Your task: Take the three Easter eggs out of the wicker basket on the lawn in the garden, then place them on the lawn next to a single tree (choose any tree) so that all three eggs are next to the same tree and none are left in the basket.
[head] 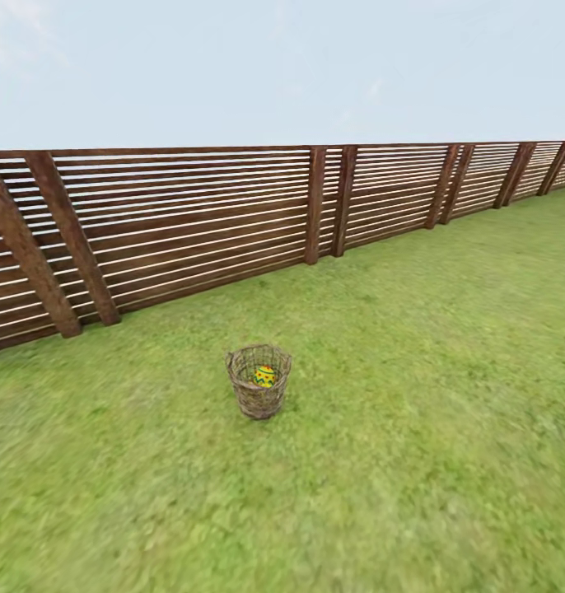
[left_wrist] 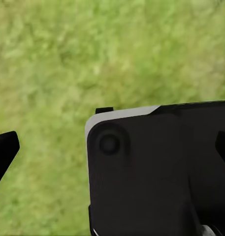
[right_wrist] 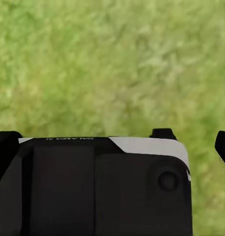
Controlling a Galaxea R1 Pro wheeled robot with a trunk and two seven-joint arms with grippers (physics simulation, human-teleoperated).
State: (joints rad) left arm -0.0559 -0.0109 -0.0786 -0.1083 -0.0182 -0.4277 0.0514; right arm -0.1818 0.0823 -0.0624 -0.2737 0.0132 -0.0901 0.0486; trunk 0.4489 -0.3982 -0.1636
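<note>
Both claws hang over bare grass, the basket well ahead.

The left gripper (left_wrist: 112, 147) and right gripper (right_wrist: 112, 142) show dark fingertips spread wide at the frame edges, gripping nothing, above the lawn (head: 414, 428). Ahead, the wicker basket (head: 259, 394) stands upright on open grass with one Easter egg (head: 265, 375) visible inside. Beyond it runs a brown slatted fence (head: 200, 222).

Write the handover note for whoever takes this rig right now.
Grippers: both wrist views look down at grass past the robot's dark body; fingertips at the frame edges, nothing between them, open or shut unclear.
Wicker basket stands upright on the lawn, ahead, before the wooden fence.
One Easter egg shows inside; the others cannot be seen.
Done: nothing visibly.
Left: approach, lift out eggs, find a tree.
</note>
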